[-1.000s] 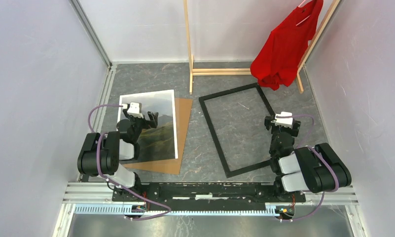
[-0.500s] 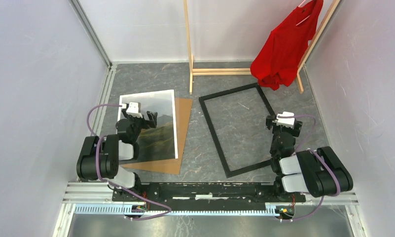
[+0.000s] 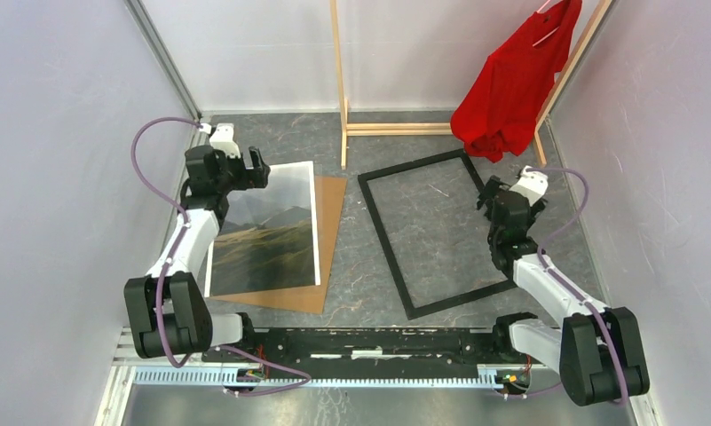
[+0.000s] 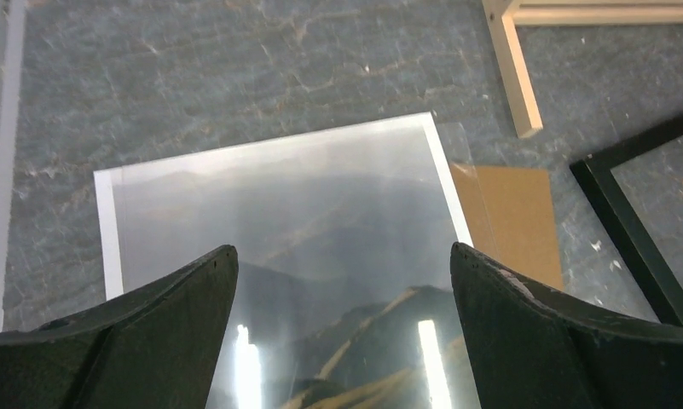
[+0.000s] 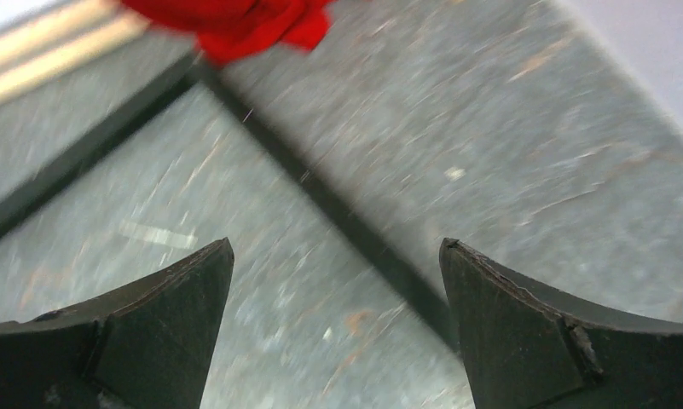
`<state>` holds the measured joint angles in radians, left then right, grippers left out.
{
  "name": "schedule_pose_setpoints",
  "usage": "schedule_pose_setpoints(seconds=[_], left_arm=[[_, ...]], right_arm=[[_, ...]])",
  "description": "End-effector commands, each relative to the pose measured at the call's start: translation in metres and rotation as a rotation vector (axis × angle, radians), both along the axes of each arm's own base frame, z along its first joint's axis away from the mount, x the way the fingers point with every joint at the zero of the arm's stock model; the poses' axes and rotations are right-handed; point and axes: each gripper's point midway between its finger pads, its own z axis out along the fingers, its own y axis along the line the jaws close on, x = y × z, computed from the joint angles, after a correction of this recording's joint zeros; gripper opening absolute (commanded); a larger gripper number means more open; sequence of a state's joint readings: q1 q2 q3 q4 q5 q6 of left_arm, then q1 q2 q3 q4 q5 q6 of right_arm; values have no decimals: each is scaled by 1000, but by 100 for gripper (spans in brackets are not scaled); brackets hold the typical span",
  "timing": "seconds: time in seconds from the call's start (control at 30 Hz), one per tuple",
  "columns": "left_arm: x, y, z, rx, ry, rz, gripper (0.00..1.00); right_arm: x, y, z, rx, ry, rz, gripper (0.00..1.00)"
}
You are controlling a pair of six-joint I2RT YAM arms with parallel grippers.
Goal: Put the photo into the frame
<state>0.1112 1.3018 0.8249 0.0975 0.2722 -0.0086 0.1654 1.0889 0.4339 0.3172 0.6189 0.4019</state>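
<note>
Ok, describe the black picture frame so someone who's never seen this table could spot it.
Find the tall wooden clothes rack with the red shirt at the back of the grey table. Just in front of its base lies a large thin-railed black rectangular frame. Unlike the landscape photo and brown cardboard sheet to its left, it is just an empty outline.

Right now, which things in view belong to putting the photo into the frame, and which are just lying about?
Job: the photo, face up on the left; the frame, empty, on the right.
Lying about: brown board under the photo; wooden rack at the back; red shirt hanging on it.
</note>
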Motion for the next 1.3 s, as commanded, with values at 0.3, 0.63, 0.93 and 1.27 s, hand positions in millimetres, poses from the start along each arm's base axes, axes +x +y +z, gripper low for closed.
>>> schedule_pose_setpoints(seconds=[0.3, 0.63, 0.93, 1.27], left_arm=[[-54, -6, -21, 0, 327, -90, 100], [-74, -14, -29, -16, 391, -125, 100], [-87, -18, -35, -11, 425, -167, 100], [-98, -44, -51, -70, 487, -251, 100]], right_arm=[[-65, 204, -40, -22, 254, 653, 98], [-109, 284, -90, -177, 430, 887, 93], [-127, 290, -122, -144, 520, 918, 78], [-139, 301, -133, -29, 559, 925, 30]])
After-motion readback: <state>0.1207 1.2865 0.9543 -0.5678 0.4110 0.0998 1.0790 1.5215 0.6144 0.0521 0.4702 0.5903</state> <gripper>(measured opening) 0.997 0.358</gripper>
